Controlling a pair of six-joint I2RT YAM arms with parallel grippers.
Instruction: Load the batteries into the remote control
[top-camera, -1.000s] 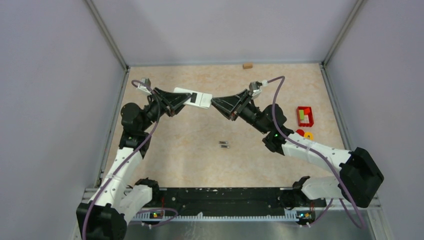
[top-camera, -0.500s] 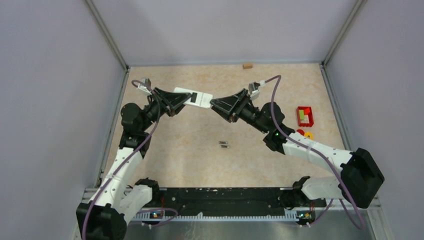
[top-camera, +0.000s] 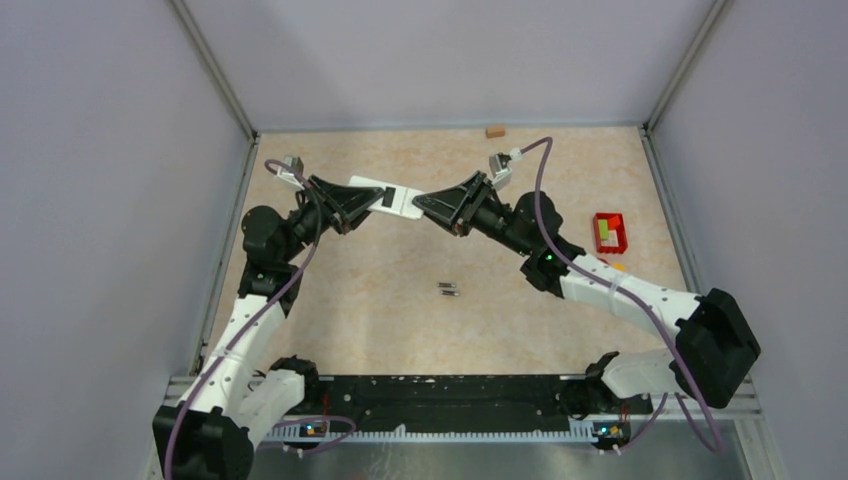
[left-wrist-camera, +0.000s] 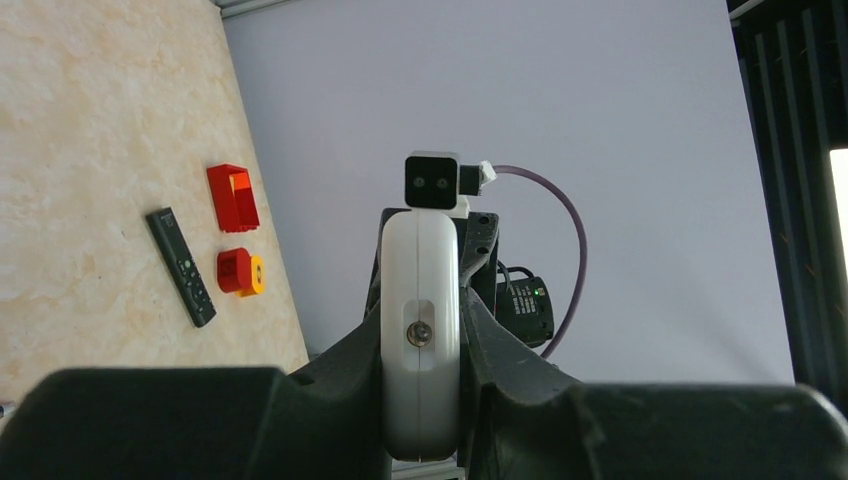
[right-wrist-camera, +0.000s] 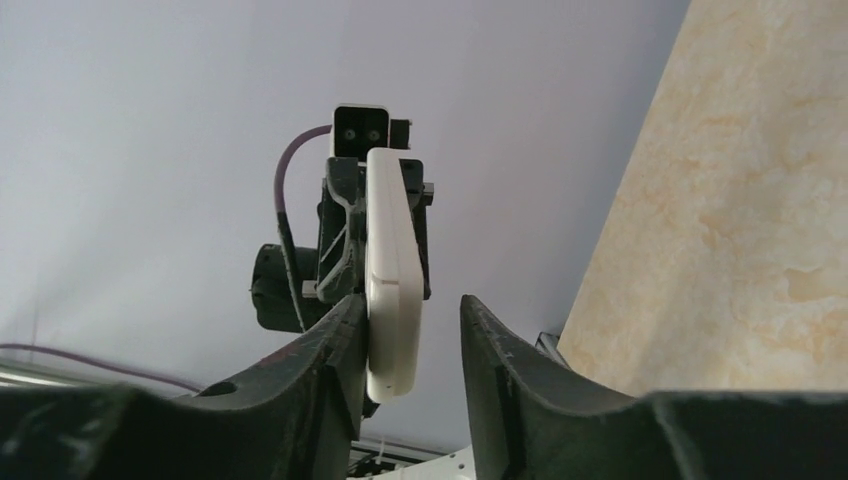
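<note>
My left gripper (top-camera: 368, 199) is shut on a white remote control (top-camera: 392, 197) and holds it level above the table, edge-on in the left wrist view (left-wrist-camera: 420, 320). My right gripper (top-camera: 422, 204) is open, its jaws around the remote's free end. In the right wrist view the remote (right-wrist-camera: 392, 270) lies against the left finger (right-wrist-camera: 335, 330), with a gap to the right finger. Two small dark batteries (top-camera: 449, 289) lie side by side on the table, below and apart from both grippers.
A red bin (top-camera: 610, 232) stands at the right. A black remote (left-wrist-camera: 181, 265) and a red and yellow piece (left-wrist-camera: 238, 272) lie near it. A small wooden block (top-camera: 494, 131) sits by the back wall. Walls enclose the table.
My right gripper has moved left and slightly back, and its open jaws now reach around the white remote's end. The left arm and the batteries have not moved.
</note>
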